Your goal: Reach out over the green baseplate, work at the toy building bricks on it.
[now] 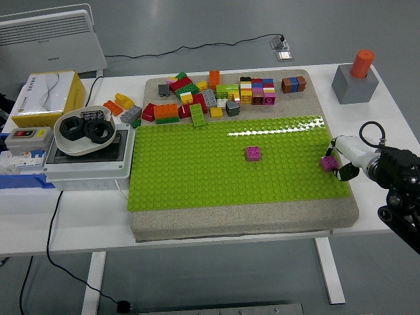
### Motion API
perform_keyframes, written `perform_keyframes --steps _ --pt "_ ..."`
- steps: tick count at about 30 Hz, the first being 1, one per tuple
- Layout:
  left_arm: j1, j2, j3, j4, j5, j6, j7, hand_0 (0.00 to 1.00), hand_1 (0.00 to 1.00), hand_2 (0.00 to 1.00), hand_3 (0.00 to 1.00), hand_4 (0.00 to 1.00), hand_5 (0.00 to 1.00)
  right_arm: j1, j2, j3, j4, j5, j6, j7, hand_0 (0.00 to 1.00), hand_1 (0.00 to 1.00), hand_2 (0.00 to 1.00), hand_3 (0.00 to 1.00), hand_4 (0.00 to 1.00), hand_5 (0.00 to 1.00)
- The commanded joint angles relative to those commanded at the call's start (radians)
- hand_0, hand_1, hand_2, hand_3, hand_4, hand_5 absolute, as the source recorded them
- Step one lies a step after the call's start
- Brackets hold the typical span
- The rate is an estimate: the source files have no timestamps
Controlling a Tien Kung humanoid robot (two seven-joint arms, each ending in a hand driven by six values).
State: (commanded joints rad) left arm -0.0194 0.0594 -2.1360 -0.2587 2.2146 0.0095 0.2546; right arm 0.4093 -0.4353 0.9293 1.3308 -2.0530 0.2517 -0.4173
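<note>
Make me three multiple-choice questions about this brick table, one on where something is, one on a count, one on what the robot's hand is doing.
1. Where does the loose pile of bricks lie?
A. beyond the green baseplate's far edge
B. on the white radiator
C. in the grey bowl

2. How many magenta bricks are over the green baseplate?
A. none
B. two
C. five

3. What is the right hand doing?
A. resting open on the yellow box
B. holding a magenta brick at the baseplate's right edge
C. gripping the orange cylinder

Answers:
1 A, the pile sits on the beige mat behind the plate.
2 B, one brick near the middle, one brick at the right edge.
3 B, its black fingers close around that edge brick.
</note>
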Motion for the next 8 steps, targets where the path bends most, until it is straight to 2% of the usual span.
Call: perform_keyframes --steps 3,4,8 --pt "0.000 0.000 0.000 0.000 0.000 0.000 0.000 0.755 0.686 0.605 0.468 0.587 0.344 -0.001 0.000 0.000 -0.001 0.001 -0.003 0.002 0.888 0.910 0.917 0.634 0.623 0.029" --pt "0.000 0.000 0.000 0.000 0.000 0.000 0.000 0.755 0.686 0.605 0.468 0.587 0.342 -0.001 0.000 0.000 -0.001 0.002 -0.004 0.002 0.884 0.907 0.913 0.552 0.631 0.024" --pt "0.000 -0.001 -0.001 0.000 0.000 0.001 0.000 0.755 0.686 0.605 0.468 0.587 0.342 -0.003 -0.002 0.002 0.006 0.006 -0.016 0.011 0.884 0.907 0.913 0.552 0.631 0.024"
